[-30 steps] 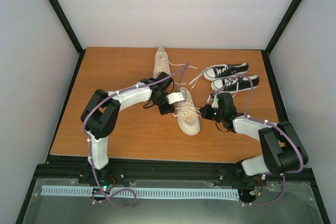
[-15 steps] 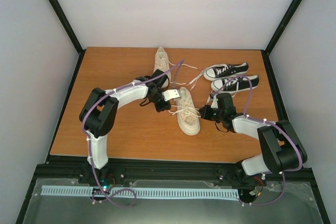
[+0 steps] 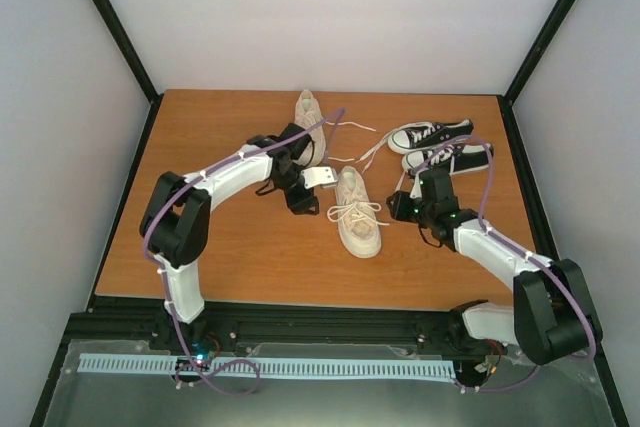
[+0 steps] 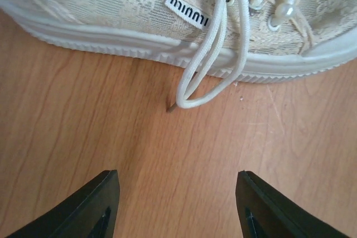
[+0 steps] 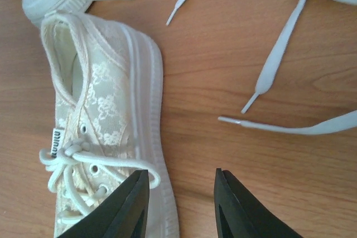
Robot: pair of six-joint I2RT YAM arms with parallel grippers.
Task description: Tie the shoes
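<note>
left gripper (image 3: 328,176) backed off near shoe (image 3: 357,219) | right gripper (image 3: 397,209) alongside | both agape (empty)

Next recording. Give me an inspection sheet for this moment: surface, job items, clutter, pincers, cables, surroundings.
Surface: wooden table, bare wood with no spills seen.
Job's things: near cream shoe and far cream shoe, both upright. The laces hang over the near shoe's sole onto the wood; knot state unclear.
Clutter: two black sneakers at the right, with loose white laces on the wood.
Grippers: left pincer is open and empty, facing the near shoe's side. Right pincer is open and empty, at that shoe's opposite sole edge.
Cables: purple cables loop along both arms; no snag seen.
Surroundings: white walls, black frame posts.
</note>
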